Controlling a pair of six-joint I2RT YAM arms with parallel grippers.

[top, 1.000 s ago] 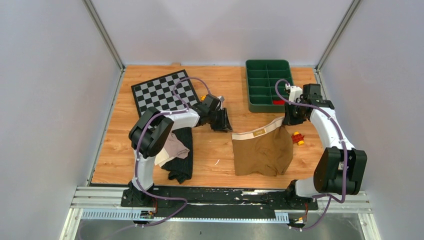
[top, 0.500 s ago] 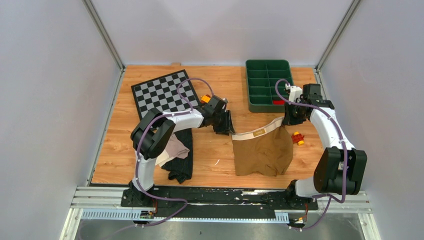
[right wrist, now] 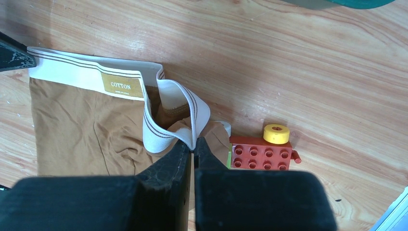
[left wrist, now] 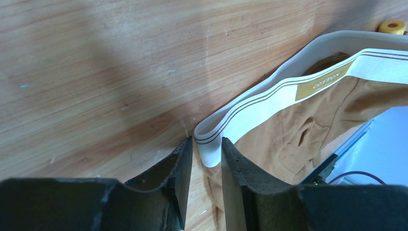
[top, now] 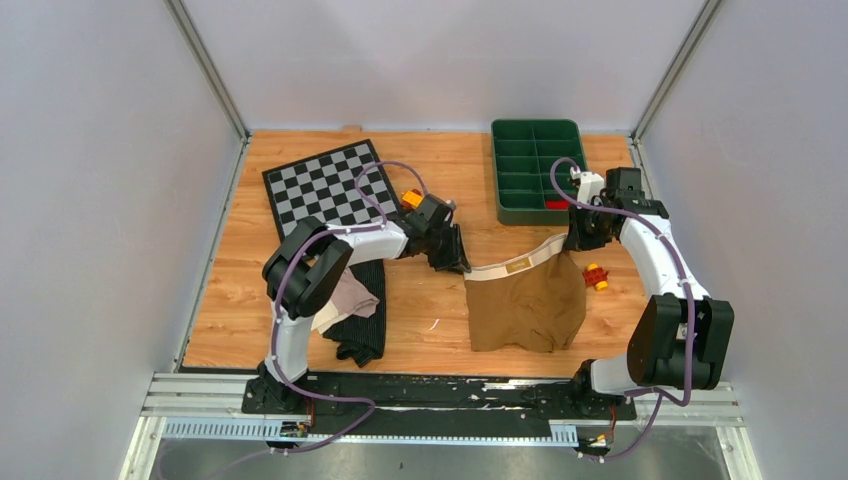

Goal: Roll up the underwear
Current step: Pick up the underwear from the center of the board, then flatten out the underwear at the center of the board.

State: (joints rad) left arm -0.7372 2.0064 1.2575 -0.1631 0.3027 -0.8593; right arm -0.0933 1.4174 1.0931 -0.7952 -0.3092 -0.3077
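The tan-brown underwear (top: 525, 305) with a cream waistband lies at mid table; it also shows in the left wrist view (left wrist: 308, 120) and the right wrist view (right wrist: 86, 130). My right gripper (right wrist: 194, 146) is shut on the waistband's right end and holds it lifted; in the top view it (top: 578, 238) is at the garment's upper right corner. My left gripper (left wrist: 207, 144) is open, its jaws on either side of the waistband's left end; in the top view it (top: 458, 262) is at the upper left corner. The black underwear (top: 365, 320) and pale pink-beige underwear (top: 345, 298) lie under my left arm.
A checkerboard mat (top: 328, 185) lies at the back left. A green compartment tray (top: 535, 170) stands at the back right. A red toy brick with a yellow knob (top: 596, 275) lies right of the tan garment, also in the right wrist view (right wrist: 262, 151). An orange piece (top: 409, 198) sits by the mat.
My left gripper has moved right and reached the left end of the waistband, which is now between its open jaws. The right gripper has held still with the waistband.
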